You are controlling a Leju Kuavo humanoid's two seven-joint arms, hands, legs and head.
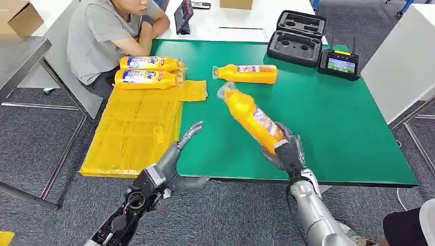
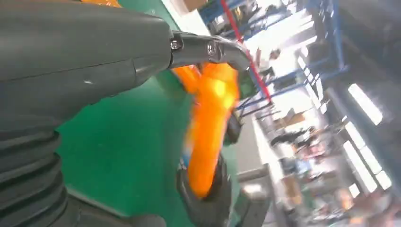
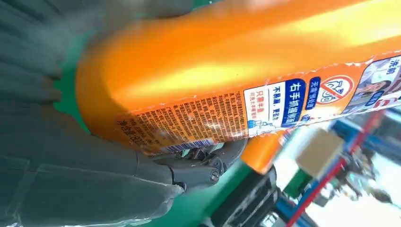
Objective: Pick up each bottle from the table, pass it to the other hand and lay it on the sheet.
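My right hand (image 1: 286, 149) grips the base of an orange bottle (image 1: 251, 118), holding it tilted above the green table (image 1: 333, 123) with its cap end up and to the left. The right wrist view shows the bottle's label (image 3: 265, 109) close up, with my fingers (image 3: 198, 172) wrapped under it. My left hand (image 1: 177, 154) is raised to the left of it, empty, fingers stretched toward the bottle. The left wrist view has the same bottle (image 2: 208, 127) beyond my thumb. Two bottles (image 1: 149, 72) lie on the yellow sheet (image 1: 136, 128). Another bottle (image 1: 246, 73) lies on the table.
A person (image 1: 107, 36) sits at the table's far left corner, arms resting by the sheet. A black open case (image 1: 296, 38) and a controller with a screen (image 1: 338, 64) stand at the far right. A white table (image 1: 215, 20) lies behind.
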